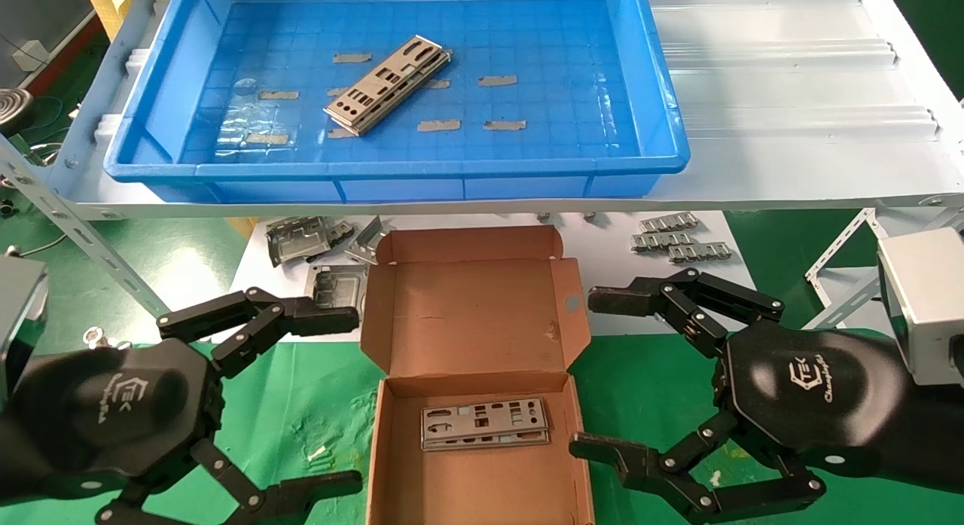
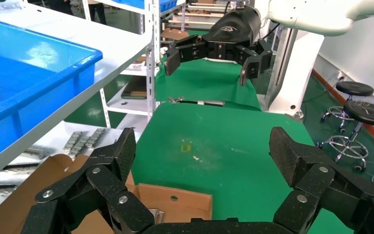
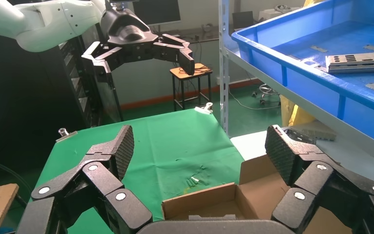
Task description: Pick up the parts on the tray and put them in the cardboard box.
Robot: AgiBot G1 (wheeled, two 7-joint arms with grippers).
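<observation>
Two spread, empty grippers, my left gripper (image 1: 354, 397) and right gripper (image 1: 584, 374), flank the cardboard box (image 1: 482, 465) holding two I/O-shield plates (image 1: 484, 423); between picks, I judge, next reaching stacked plates (image 1: 388, 84) in the tray (image 1: 392, 182).

Both the left gripper (image 1: 343, 393) and the right gripper (image 1: 602, 374) carry a white "TEK" logo with illegible script beneath it on their black housings

The green bench (image 1: 316, 404) carries the open cardboard box (image 1: 474, 314); behind it grey metal frames (image 1: 301, 239) and ribbed strips (image 1: 678, 239) lie on a white sheet (image 1: 602, 254).
</observation>
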